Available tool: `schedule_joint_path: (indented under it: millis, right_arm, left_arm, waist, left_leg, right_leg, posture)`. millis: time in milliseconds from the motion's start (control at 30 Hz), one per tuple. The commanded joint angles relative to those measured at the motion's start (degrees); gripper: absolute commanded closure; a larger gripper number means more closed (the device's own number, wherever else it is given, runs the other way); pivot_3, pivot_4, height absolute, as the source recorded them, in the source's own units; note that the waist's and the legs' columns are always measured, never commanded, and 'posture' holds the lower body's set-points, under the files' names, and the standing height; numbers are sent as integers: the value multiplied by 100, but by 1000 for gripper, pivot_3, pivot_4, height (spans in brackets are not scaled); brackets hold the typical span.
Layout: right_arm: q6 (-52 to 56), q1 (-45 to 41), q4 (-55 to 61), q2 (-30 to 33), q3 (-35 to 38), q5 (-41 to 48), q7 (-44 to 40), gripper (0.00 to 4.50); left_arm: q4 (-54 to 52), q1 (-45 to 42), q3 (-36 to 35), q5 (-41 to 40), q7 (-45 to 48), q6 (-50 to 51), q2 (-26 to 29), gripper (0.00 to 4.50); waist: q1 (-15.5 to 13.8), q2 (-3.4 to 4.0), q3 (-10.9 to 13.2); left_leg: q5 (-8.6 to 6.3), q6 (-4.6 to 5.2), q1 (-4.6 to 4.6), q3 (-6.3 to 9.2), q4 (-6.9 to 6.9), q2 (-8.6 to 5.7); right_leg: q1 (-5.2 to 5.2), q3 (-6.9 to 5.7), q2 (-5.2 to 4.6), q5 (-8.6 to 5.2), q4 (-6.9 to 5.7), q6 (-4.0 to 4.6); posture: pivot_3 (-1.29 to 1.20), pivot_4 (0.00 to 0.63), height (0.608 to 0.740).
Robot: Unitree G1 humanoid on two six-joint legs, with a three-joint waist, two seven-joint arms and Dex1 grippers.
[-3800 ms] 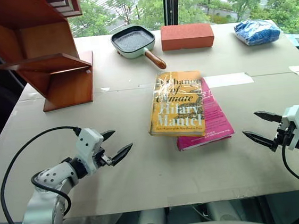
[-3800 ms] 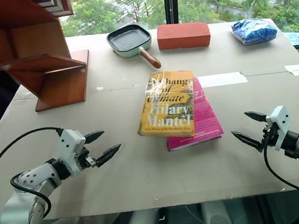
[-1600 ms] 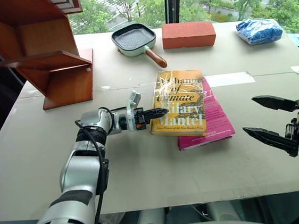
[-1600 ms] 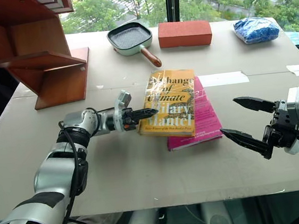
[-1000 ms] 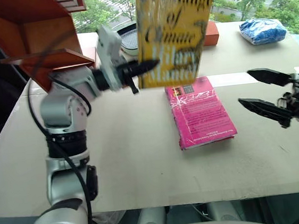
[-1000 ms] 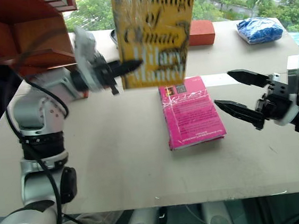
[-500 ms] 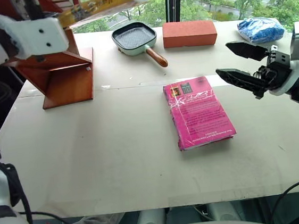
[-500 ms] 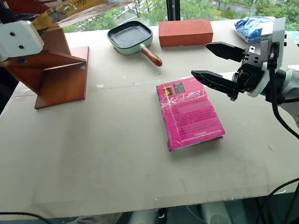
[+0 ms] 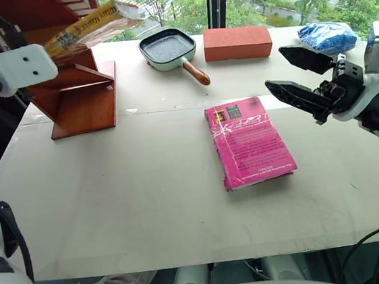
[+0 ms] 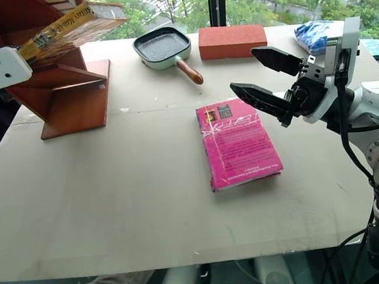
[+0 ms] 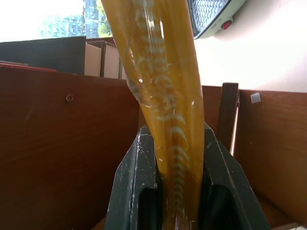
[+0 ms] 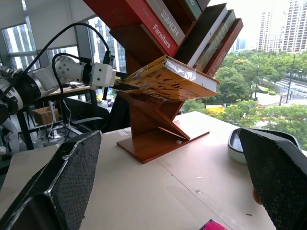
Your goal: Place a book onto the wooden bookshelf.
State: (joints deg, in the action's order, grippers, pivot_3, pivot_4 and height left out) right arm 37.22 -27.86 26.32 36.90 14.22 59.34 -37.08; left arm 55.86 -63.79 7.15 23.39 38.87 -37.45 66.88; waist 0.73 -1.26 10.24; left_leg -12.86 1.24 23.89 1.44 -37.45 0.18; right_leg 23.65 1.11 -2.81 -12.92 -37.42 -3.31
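Left gripper [image 11: 180, 191]: I have it clamped on the book, both black fingers pressing the covers near one end; the wrist view shows the spine running straight out between them.

The book [image 9: 92, 26]: yellow-orange, glossy wrap, held aloft and tilted, its free end higher and pointing toward the window. It hangs over the lower slanted board of the shelf unit, not resting on any board that I can see.

Key relation: the book's long axis runs onward from my left gripper and across the front of the shelf. I judge the next move needs that axis brought in line with a slanted board, then slid in toward the wood.

The wooden bookshelf [image 9: 80, 99]: reddish-brown, at the table's far left corner, directly beyond the left gripper; upper boards already carry other books, seen from the right wrist.

Right gripper [image 10: 271, 79]: empty, jaws spread wide, hovering above the table's right side, well apart from the shelf. The left arm is clearly the nearer one.

Pink paperback [image 9: 249, 142]: flat mid-table, below and beside the right gripper.

Frying pan [image 9: 170, 52], red brick [image 9: 237, 42], blue bag [image 9: 326, 36]: along the far edge, clear of the path.
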Motion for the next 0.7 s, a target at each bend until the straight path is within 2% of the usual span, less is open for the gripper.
schedule_joint_path:
  millis: [33,200,400,433,467,533,567,667,700]
  right_arm:
    - [-50,2,174,59,181,64,65,0]
    - [-71,-22,120,85,153,0,14,0]
    - [-83,-9,109,88,176,-39,17,0]
    - [-84,-3,110,91,181,-41,15,0]
    - [-86,0,110,92,183,-42,16,0]
    - [-93,12,114,88,180,-51,14,0]
    - [-98,13,109,85,173,-62,10,0]
    - [-109,5,71,83,162,-97,-20,0]
    - [-114,1,55,84,158,-112,-36,0]
  left_arm:
    - [396,-409,124,356,-376,-102,337,4301]
    - [728,-783,547,904,-591,46,379,4301]
    - [890,-874,736,1175,-721,193,456,4301]
    - [894,-872,750,1214,-740,222,490,3294]
    - [896,-875,752,1232,-758,247,518,2946]
    - [880,-888,763,1273,-811,310,577,1881]
    - [868,-893,772,1292,-834,338,600,1592]
    - [788,-860,802,1322,-754,428,713,138]
    - [745,-833,786,1303,-716,457,756,57]
  waist:
    - [2,-2,1]
    - [5,-5,3]
    - [7,-9,4]
    - [11,-9,4]
    - [13,-9,5]
    - [17,-11,5]
    - [22,-11,5]
    - [18,-12,5]
    - [17,-12,5]
  left_leg:
    - [0,0,0,0,-1,0]
    - [0,0,-1,0,-1,-3]
    - [0,0,0,-2,-2,-1]
    - [0,0,-1,-2,-2,-1]
    - [0,0,0,-3,-2,-1]
    - [0,0,0,-3,-2,-1]
    - [0,0,0,-3,-2,0]
    - [0,0,0,-5,-2,0]
    - [0,0,0,-5,-2,0]
  right_leg:
    - [2,0,0,0,-4,0]
    - [9,0,1,-1,-19,0]
    - [9,1,0,-1,-19,0]
    - [10,1,0,-1,-19,0]
    - [10,2,0,-1,-20,0]
    - [12,2,1,-1,-22,0]
    - [13,2,1,-1,-23,0]
    - [15,4,1,-1,-26,0]
    - [15,3,1,-1,-26,0]
  posture:
    - [0,150,740]
    - [0,150,740]
    - [0,150,740]
    - [0,150,740]
    - [0,150,740]
    - [0,150,740]
    - [0,150,740]
    - [0,150,740]
    - [0,150,740]
